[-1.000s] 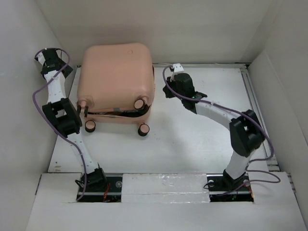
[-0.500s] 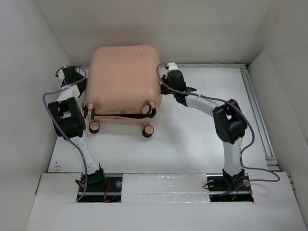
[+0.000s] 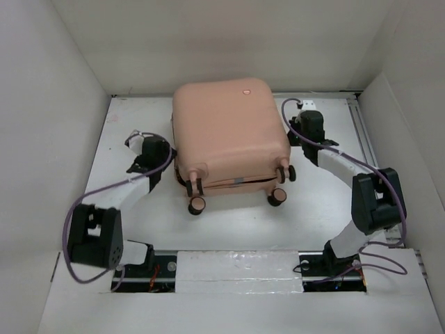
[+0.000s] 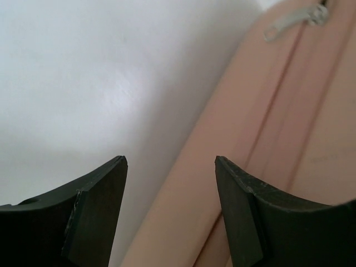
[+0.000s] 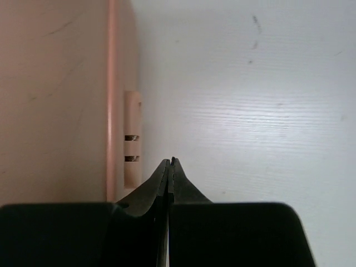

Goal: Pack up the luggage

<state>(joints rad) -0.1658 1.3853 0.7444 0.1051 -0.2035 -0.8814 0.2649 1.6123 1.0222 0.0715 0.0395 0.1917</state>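
Note:
The luggage (image 3: 229,132), a pale peach-pink hard-shell suitcase, lies closed on the white table, with its caster wheels (image 3: 197,204) toward the near edge and its small round logo (image 3: 245,91) at the far side. My left gripper (image 3: 169,156) is at its left side wall, open and empty. In the left wrist view (image 4: 169,167) the suitcase's seam and a zipper pull (image 4: 289,22) run past the open fingers. My right gripper (image 3: 295,133) is at the right side wall, shut and empty. In the right wrist view (image 5: 169,162) the shell (image 5: 55,100) is just to its left.
White walls (image 3: 76,83) enclose the table on the left, back and right. A metal rail (image 3: 368,139) runs along the right edge. A small slotted peach tab (image 5: 132,147) sticks out of the suitcase's side near my right fingertips.
The suitcase has slid right and nearer, from the back-left toward the table's middle. My left arm swung from the back-left corner to its left side. My right gripper moved right with it.

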